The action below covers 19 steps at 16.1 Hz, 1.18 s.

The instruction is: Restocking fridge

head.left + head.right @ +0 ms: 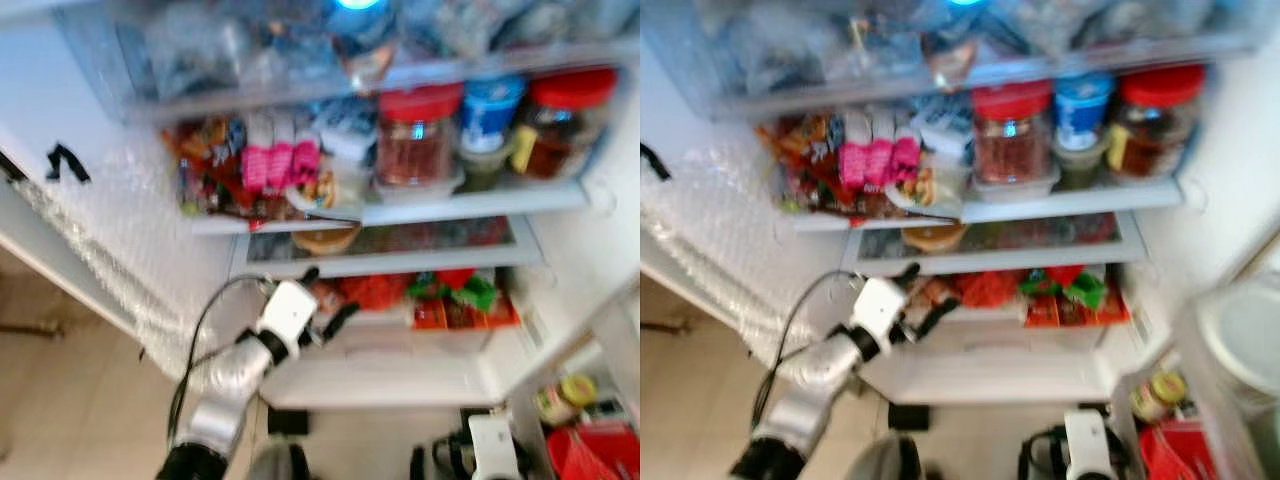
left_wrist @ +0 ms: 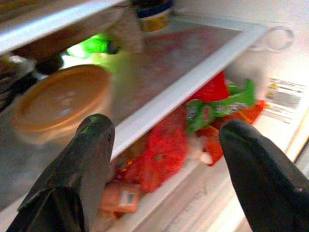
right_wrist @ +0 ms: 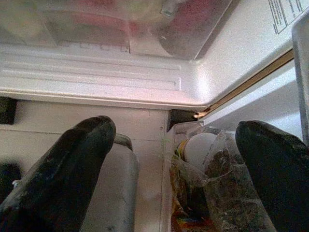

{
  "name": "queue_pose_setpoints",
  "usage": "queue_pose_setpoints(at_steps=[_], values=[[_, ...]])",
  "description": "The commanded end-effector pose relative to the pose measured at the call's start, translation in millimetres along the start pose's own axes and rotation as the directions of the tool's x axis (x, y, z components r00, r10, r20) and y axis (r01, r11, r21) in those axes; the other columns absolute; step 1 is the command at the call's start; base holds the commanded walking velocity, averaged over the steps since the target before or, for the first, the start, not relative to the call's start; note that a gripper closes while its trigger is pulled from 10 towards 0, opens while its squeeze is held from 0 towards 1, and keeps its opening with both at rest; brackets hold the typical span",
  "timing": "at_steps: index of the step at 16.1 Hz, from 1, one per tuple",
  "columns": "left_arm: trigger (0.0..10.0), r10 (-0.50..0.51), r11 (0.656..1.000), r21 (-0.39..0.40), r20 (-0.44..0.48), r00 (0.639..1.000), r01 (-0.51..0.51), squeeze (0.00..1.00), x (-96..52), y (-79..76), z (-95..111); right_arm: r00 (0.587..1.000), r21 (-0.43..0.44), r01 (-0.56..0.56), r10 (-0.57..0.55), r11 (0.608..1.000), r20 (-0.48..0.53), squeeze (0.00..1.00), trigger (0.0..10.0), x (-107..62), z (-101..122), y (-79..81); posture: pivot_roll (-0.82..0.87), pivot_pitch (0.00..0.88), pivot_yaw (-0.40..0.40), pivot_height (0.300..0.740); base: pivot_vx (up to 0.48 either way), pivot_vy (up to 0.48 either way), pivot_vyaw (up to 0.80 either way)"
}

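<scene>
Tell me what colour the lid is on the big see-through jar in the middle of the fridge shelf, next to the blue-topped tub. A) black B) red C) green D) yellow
B: the big clear glass jar on the middle shelf of the open white fridge wears a wide red lid, and it stands beside the blue-lidded round tub.

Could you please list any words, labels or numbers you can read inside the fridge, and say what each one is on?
None can be read.
White sticker on the fridge's inner wall: lines of print, too blurred.
Blue-lidded tub: label too blurred.
Red-lidded jars: no legible label.
Green wrapper in the drawer: markings smeared.
Left gripper is open by the drawer; right gripper is open, low by the fridge base.
</scene>
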State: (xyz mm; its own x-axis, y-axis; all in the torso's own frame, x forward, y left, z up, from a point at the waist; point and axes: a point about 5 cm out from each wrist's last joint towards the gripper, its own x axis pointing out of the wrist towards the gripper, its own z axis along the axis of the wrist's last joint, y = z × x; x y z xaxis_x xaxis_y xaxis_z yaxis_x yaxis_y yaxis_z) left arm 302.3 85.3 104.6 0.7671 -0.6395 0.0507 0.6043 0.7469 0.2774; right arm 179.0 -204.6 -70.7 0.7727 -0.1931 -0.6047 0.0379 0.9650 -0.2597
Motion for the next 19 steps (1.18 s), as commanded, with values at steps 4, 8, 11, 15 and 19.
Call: queue_pose_setpoints(at_steps=[4, 8, 11, 15, 19], values=[[10.0, 0.022, 1.000, 0.015, -0.011, 1.000, -0.022, 0.00, -4.9, 6.2, -0.7, 0.960, -0.020, -0.065, 0.057, 0.998, -0.274, 0.00, 10.0, -30.5, -61.9, 16.8, -0.15, 0.188, 0.168, 0.652, -0.276, 0.000, 0.00], [10.0, 0.056, 0.998, 0.010, -0.029, 0.998, -0.056, 0.00, -10.2, 13.0, -3.1, 0.958, -0.018, -0.066, 0.058, 0.998, -0.281, 0.00, 10.0, -31.3, -63.3, 16.2, -0.15, 0.187, 0.170, 0.652, -0.278, 0.000, 0.00], [10.0, 0.114, 0.992, -0.032, -0.173, 0.978, -0.121, 0.00, -22.8, 20.5, -26.1, 0.959, -0.020, -0.066, 0.058, 0.998, -0.277, 0.00, 10.0, -30.8, -62.8, 14.9, -0.15, 0.186, 0.169, 0.652, -0.092, 0.000, 0.00], [10.0, 0.168, 0.946, -0.159, -0.506, 0.846, -0.283, 0.00, -66.0, 24.4, -94.9, 0.961, -0.021, -0.067, 0.059, 0.998, -0.272, 0.00, 10.0, -29.9, -61.4, 14.8, -0.15, 0.183, 0.167, 0.652, 0.000, 0.000, 0.00], [10.0, 0.219, 0.835, -0.131, -0.812, 0.542, -0.534, 0.00, -138.3, 20.2, -149.8, 0.959, -0.021, -0.070, 0.061, 0.997, -0.277, 0.00, 10.0, -29.5, -61.3, 14.9, -0.14, 0.178, 0.157, 0.652, 0.000, 0.000, 0.00]])
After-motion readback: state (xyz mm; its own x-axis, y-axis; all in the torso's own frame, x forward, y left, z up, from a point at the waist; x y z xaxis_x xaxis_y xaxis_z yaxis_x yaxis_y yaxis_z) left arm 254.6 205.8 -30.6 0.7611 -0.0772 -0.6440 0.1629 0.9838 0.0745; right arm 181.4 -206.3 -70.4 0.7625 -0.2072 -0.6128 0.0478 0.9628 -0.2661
